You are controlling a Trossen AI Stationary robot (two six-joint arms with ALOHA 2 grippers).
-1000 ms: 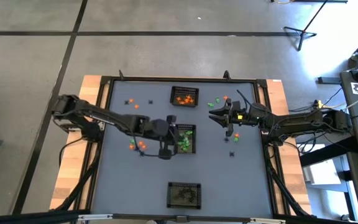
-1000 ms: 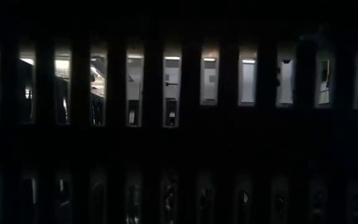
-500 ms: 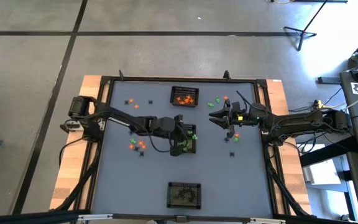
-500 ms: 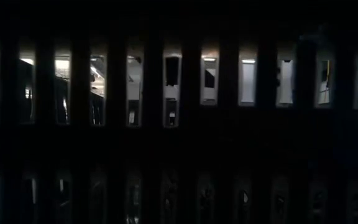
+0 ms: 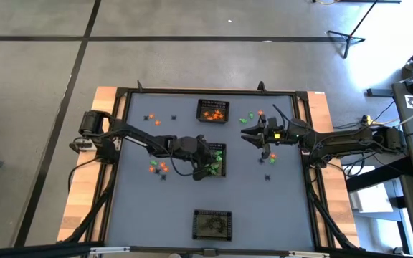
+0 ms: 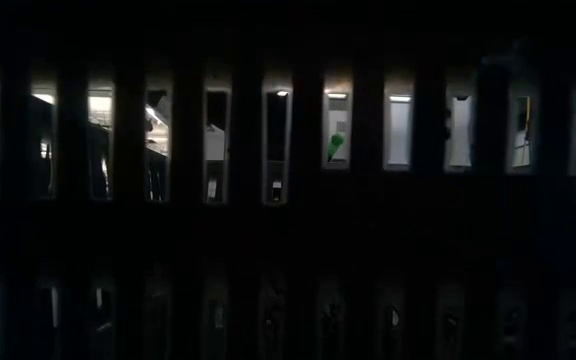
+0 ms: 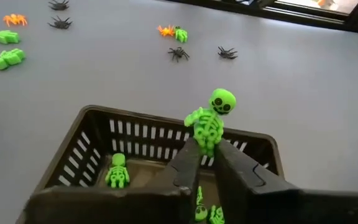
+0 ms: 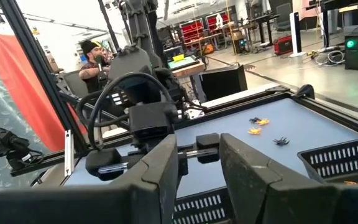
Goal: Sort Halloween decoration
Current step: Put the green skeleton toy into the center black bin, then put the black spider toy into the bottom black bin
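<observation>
My left gripper (image 7: 207, 148) reaches from the table's left over the middle black mesh basket (image 7: 135, 118) and is shut on a green skeleton (image 7: 211, 118). That basket (image 5: 215, 159) holds more green pieces, one a small skeleton (image 7: 117, 171). The far basket (image 5: 212, 111) holds orange pieces. Loose Halloween decoration lies on the grey table: orange ones (image 5: 160, 166), green ones (image 5: 246, 118), black spiders (image 7: 178, 54). My right gripper (image 5: 249, 134) hovers open at the right, nothing between its fingers (image 8: 160, 168). My left gripper pinches the green skeleton by its lower body and legs (image 7: 206, 142) between the free ends of its two fingers. The fingers slant down from the table's left. The skeleton sticks up past the fingertips, head uppermost, lifted clear above the basket.
A third mesh basket (image 5: 212, 223) stands near the table's front edge. A black raised frame (image 5: 206, 92) borders the table. The low view looks through dark basket mesh, with the green skeleton (image 6: 335, 146) showing in one slot. A person (image 8: 95, 53) sits beyond the table.
My left gripper has gone toward the table's right and down, from beside the middle basket to over it, rolling its wrist, with the green skeleton still between its fingers. The skeleton has come into the low view. My right arm has kept still.
</observation>
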